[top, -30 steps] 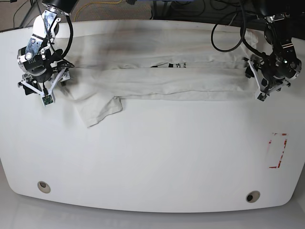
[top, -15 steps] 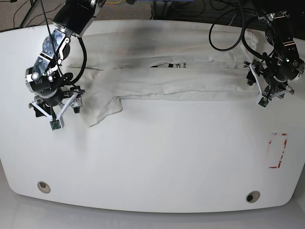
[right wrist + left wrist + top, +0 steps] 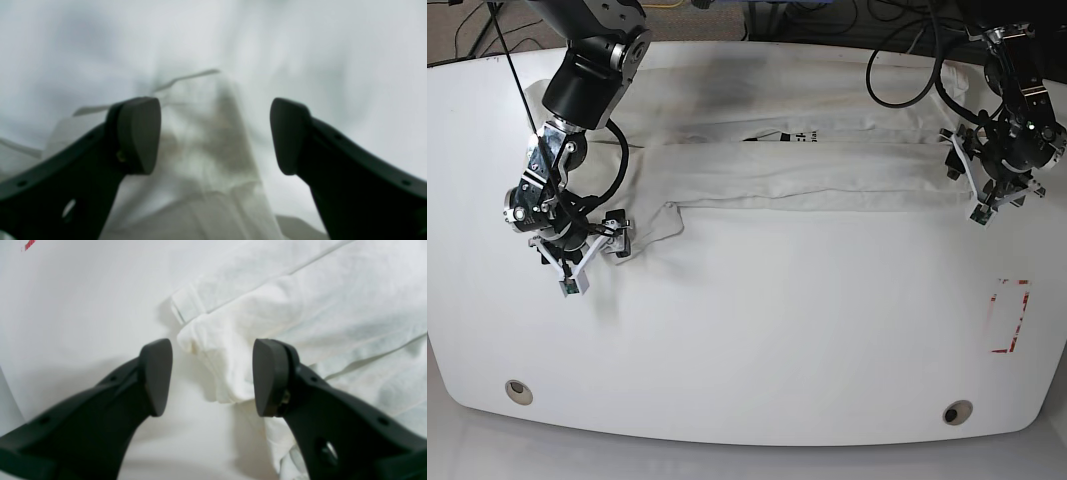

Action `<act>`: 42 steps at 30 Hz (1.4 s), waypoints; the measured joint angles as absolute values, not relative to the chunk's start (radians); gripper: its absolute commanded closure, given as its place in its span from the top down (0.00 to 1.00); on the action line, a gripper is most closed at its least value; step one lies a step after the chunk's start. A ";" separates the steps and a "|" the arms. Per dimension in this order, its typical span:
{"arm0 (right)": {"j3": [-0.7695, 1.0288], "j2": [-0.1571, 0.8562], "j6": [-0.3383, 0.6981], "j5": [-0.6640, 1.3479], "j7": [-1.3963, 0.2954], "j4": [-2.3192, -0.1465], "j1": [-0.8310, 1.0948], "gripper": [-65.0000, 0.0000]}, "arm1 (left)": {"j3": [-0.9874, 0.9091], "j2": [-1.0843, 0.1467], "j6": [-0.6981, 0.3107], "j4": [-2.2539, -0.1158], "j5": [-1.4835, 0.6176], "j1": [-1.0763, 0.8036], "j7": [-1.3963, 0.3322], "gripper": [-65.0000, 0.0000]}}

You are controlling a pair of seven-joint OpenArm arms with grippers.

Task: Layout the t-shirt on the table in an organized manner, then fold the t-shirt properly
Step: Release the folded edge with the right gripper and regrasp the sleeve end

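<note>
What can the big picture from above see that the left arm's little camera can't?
Only the base view shows the whole table, both round holes, the black lettering, the right gripper over a sleeve, and the full red rectangle.

Only the left wrist view shows, up close, the folded cloth corner between the open left gripper fingers.

Both show the white t-shirt and the tabletop.

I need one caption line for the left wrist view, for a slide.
Open left gripper poised over a folded corner of the white t-shirt on the table.
</note>
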State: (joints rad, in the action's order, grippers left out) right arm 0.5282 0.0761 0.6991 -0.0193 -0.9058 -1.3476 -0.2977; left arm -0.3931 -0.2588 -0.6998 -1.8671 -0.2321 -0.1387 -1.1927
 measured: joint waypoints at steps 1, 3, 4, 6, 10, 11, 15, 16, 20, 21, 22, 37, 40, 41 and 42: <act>0.529 0.081 0.700 -0.018 -0.905 -1.324 -0.300 0.75 | -0.393 -0.258 -0.700 -1.867 -0.231 -0.138 -1.193 0.55; 0.529 0.086 0.699 -0.019 -0.903 -1.298 -0.301 0.75 | -0.393 -0.258 -0.700 -1.867 -0.231 -0.139 -1.192 0.55; 0.529 0.091 0.699 -0.019 -0.896 -1.285 -0.302 0.75 | -0.393 -0.258 -0.700 -1.867 -0.232 -0.138 -1.192 0.55; 0.529 0.094 0.697 -0.022 -0.882 -1.266 -0.301 0.75 | -0.393 -0.258 -0.700 -1.867 -0.231 -0.138 -1.192 0.55; 0.529 0.094 0.696 -0.020 -0.821 -1.227 -0.299 0.75 | -0.393 -0.258 -0.700 -1.867 -0.231 -0.138 -1.190 0.55; 0.529 0.093 0.696 -0.019 -0.814 -1.218 -0.299 0.75 | -0.393 -0.258 -0.700 -1.867 -0.231 -0.138 -1.189 0.55; 0.529 0.089 0.697 -0.012 -0.788 -1.197 -0.299 0.75 | -0.393 -0.258 -0.700 -1.867 -0.229 -0.138 -1.189 0.55; 0.529 0.089 0.697 -0.011 -0.789 -1.196 -0.299 0.71 | -0.393 -0.258 -0.700 -1.867 -0.229 -0.138 -1.189 0.55; 0.529 0.089 0.697 -0.012 -0.789 -1.196 -0.298 0.49 | -0.393 -0.258 -0.700 -1.867 -0.229 -0.136 -1.189 0.55; 0.529 0.090 0.697 -0.012 -0.789 -1.196 -0.298 0.40 | -0.393 -0.258 -0.700 -1.867 -0.228 -0.136 -1.189 0.55; 0.529 0.091 0.696 -0.012 -0.790 -1.196 -0.298 0.29 | -0.393 -0.258 -0.700 -1.867 -0.228 -0.136 -1.189 0.55; 0.529 0.081 0.697 -0.019 -0.839 -1.259 -0.284 0.00 | -0.390 -0.258 -0.700 -1.867 -0.225 -0.135 -1.189 0.55; 0.537 0.062 0.696 -0.010 -0.905 -1.328 -0.276 0.00 | -0.390 -0.258 -0.700 -1.866 -0.225 -0.135 -1.189 0.55; 0.536 0.058 0.695 0.001 -0.932 -1.349 -0.273 0.00 | -0.390 -0.258 -0.700 -1.866 -0.225 -0.135 -1.189 0.55; 0.535 0.054 0.696 0.020 -0.961 -1.373 -0.269 0.00 | -0.390 -0.258 -0.700 -1.866 -0.225 -0.135 -1.189 0.55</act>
